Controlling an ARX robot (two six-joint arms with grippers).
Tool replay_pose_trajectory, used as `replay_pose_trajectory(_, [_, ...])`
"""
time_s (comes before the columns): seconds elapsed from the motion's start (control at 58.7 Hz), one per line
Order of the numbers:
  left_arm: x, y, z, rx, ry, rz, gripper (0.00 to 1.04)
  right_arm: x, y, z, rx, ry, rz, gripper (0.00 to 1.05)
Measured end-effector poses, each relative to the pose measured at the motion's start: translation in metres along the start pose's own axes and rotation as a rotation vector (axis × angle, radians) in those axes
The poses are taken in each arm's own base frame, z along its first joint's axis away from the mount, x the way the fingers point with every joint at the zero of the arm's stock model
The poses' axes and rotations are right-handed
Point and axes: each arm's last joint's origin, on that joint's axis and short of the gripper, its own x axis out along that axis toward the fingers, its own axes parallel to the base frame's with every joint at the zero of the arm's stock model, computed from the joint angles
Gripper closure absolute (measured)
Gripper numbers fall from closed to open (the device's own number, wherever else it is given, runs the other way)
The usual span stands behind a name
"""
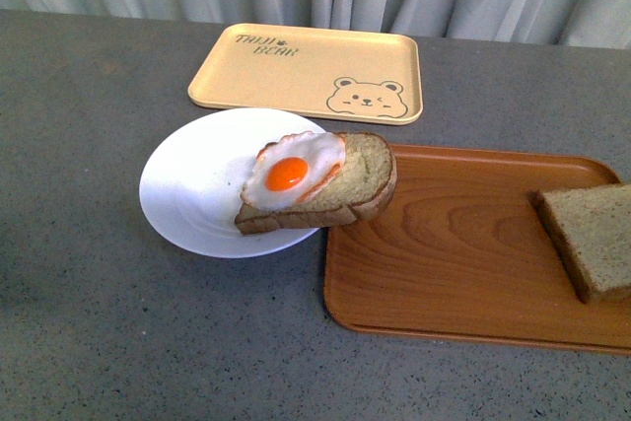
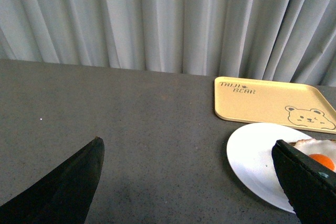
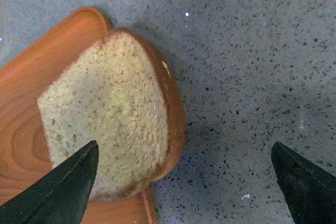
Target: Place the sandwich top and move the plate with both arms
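Your right gripper (image 3: 181, 182) hangs over the plain brown wholemeal bread slice (image 3: 110, 119) with its jaws wide apart, probably so they can straddle it. That slice lies at the right end of the brown wooden tray (image 1: 454, 263), one crust overhanging the edge. Your left gripper (image 2: 186, 182), jaws also apart, hovers beside the round white plate (image 2: 252, 156). There the egg-topped bread slice (image 1: 315, 184) juts past the rim, so lower the top gently.
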Motion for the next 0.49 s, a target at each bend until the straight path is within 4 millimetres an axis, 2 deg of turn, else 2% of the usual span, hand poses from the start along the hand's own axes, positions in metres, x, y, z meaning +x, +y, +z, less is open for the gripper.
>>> replay_pose_trajectory(0.204, [0.000,0.000,0.000,0.000,0.000,0.000,0.09,0.023,0.006,-0.001,-0.022,0.048,0.029,0.09])
replay_pose_trajectory(0.375, [0.000,0.000,0.000,0.000,0.000,0.000,0.09,0.031,0.013,-0.003,-0.045,0.063,0.049,0.09])
replay_pose_trajectory(0.494, [0.000,0.000,0.000,0.000,0.000,0.000,0.09,0.035,0.017,-0.004,-0.057,0.068,0.053,0.25])
